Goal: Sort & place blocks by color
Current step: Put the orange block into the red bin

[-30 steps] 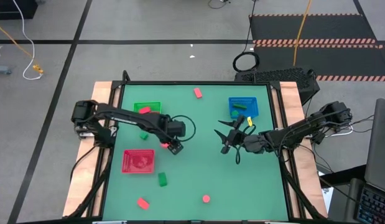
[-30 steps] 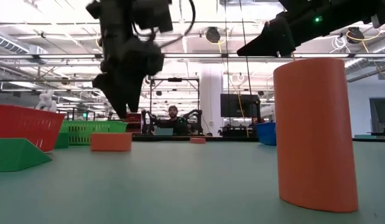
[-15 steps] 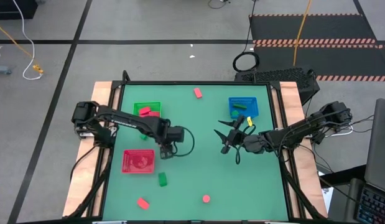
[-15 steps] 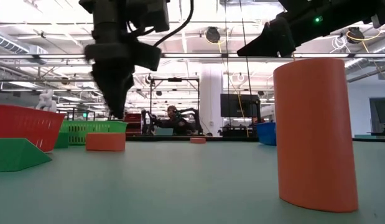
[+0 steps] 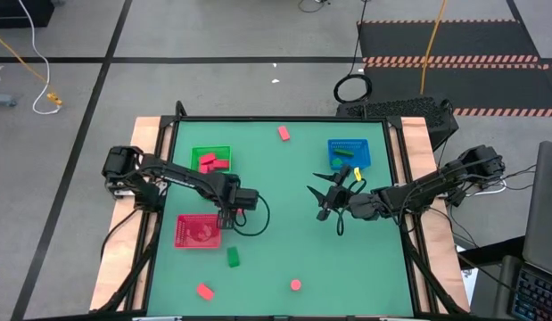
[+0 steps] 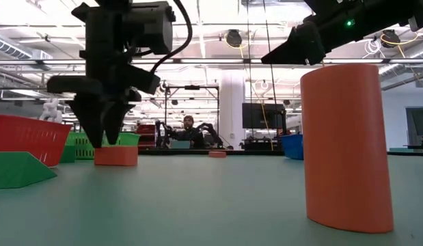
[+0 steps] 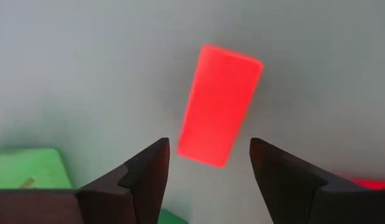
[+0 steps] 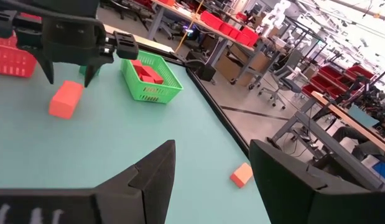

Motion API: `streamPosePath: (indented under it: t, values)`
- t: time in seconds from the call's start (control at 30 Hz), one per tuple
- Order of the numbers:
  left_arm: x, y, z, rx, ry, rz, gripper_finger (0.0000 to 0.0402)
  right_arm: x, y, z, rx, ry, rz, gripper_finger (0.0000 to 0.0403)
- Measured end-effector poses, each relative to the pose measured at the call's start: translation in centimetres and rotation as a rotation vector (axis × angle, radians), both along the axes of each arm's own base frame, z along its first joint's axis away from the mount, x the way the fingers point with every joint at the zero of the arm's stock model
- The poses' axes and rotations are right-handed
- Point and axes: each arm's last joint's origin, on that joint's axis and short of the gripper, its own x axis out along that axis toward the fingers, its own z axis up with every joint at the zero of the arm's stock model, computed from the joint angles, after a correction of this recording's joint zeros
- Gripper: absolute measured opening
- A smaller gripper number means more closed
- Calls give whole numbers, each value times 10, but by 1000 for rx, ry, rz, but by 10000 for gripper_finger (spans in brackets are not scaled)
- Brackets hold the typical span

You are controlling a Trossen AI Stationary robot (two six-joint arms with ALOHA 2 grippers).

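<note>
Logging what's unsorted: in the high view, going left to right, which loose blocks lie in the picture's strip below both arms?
red bar → green block → round red piece

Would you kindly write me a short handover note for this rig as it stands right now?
Left gripper: open, poised over a red block lying on the mat beside the red tray; not gripped yet.
Right gripper: open, empty, hovering mid-table.
Done: red blocks sit in the green tray; two green blocks in the blue tray. The red tray's contents are unclear.
Left: grip this block, then collect the loose pieces on the mat: far red block, loose green block, near red block, red cylinder.
</note>
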Motion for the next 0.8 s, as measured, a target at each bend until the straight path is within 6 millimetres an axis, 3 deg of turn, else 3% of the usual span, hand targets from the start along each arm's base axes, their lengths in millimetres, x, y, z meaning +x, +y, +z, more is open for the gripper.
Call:
streamPosePath:
  t: [0.4,0.63,0.8]
  values:
    - [11,1,-2,5,-84,-73,225,0,0,0,0,1,0,199]
    - [20,3,-32,-3,-6,-55,225,0,0,0,0,1,0,199]
    - [20,5,-37,-9,14,-15,211,0,0,0,0,2,0,199]
